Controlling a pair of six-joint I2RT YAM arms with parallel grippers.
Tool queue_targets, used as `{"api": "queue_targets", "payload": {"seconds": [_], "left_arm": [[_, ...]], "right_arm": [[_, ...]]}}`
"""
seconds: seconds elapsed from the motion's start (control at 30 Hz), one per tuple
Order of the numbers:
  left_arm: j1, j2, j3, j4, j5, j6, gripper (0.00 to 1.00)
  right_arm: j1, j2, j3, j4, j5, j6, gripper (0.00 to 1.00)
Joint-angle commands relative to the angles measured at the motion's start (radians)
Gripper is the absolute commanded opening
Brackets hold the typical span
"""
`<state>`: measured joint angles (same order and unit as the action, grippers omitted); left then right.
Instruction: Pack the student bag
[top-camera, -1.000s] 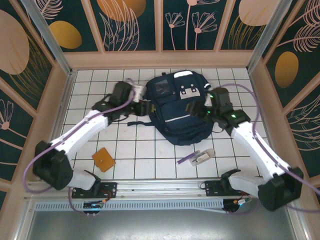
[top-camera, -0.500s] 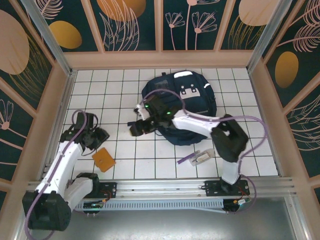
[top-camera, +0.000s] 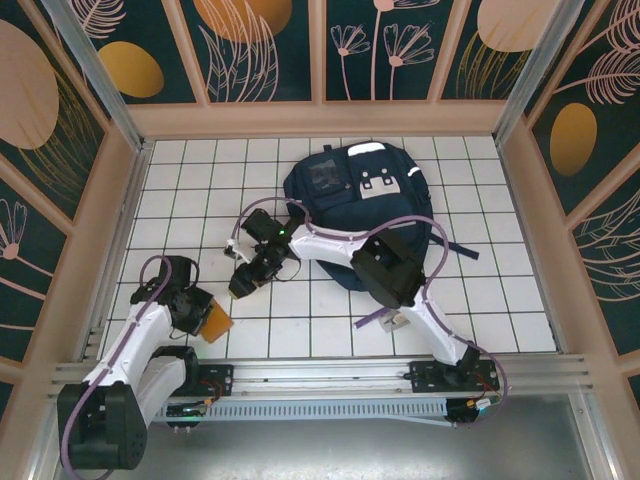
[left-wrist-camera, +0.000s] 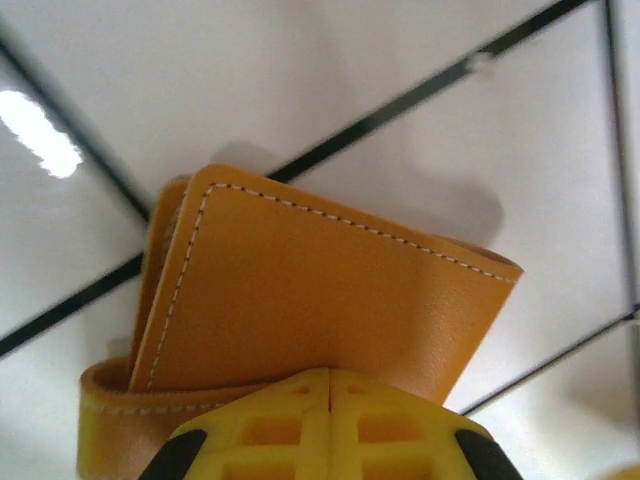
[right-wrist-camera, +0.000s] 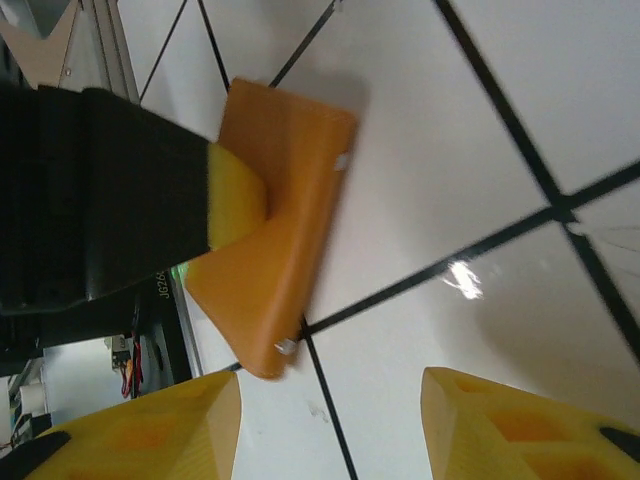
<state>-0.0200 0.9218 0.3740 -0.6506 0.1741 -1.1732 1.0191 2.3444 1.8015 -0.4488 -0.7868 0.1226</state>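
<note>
The student bag (top-camera: 352, 195), navy with a grey front patch, lies flat at the back middle of the tiled table. An orange leather wallet (top-camera: 217, 321) with white stitching lies at the front left. My left gripper (top-camera: 203, 318) is shut on the wallet's near edge (left-wrist-camera: 320, 290), its yellow fingertips (left-wrist-camera: 330, 378) pressed together. The right wrist view shows the wallet (right-wrist-camera: 285, 250) tilted up off the tile by that yellow fingertip (right-wrist-camera: 237, 195). My right gripper (top-camera: 243, 285) reaches across in front of the bag and hovers open (right-wrist-camera: 325, 430) just right of the wallet, holding nothing.
A purple pen (top-camera: 370, 320) and a small white item (top-camera: 403, 318) lie at the front right, partly under the right arm. Wooden walls (top-camera: 120, 190) ring the table. The base rail (top-camera: 320, 375) runs along the near edge.
The left arm swung from the bag's left side down to the wallet and shut on it. The right arm crossed from the bag's right side over to the front left.
</note>
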Motion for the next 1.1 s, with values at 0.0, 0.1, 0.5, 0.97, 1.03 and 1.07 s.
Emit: {"api": "queue_targets", "payload": {"seconds": [0.0,0.1,0.5,0.97,1.03,1.07], "left_arm": [[0.002,0.080,-0.154,0.317,0.243,-0.080,0.00],[0.000,0.097,-0.135,0.429,0.344,-0.095,0.00],[0.000,0.101,-0.043,0.375,0.389,-0.105,0.00],[0.002,0.090,0.211,0.239,0.177,0.098,0.00],[0.002,0.117,0.304,0.194,0.100,0.207,0.00],[0.000,0.130,0.339,0.194,0.092,0.257,0.00]], "right_arm": [[0.008,0.036,0.037,-0.044,-0.015,-0.013,0.48],[-0.016,0.026,0.000,-0.006,0.002,0.050,0.48],[-0.076,-0.011,-0.093,0.026,0.105,0.232,0.46],[-0.048,-0.013,-0.112,-0.023,0.234,0.217,0.00],[-0.069,-0.077,-0.167,0.033,0.214,0.264,0.00],[-0.083,-0.125,-0.209,0.077,0.205,0.297,0.00]]}}
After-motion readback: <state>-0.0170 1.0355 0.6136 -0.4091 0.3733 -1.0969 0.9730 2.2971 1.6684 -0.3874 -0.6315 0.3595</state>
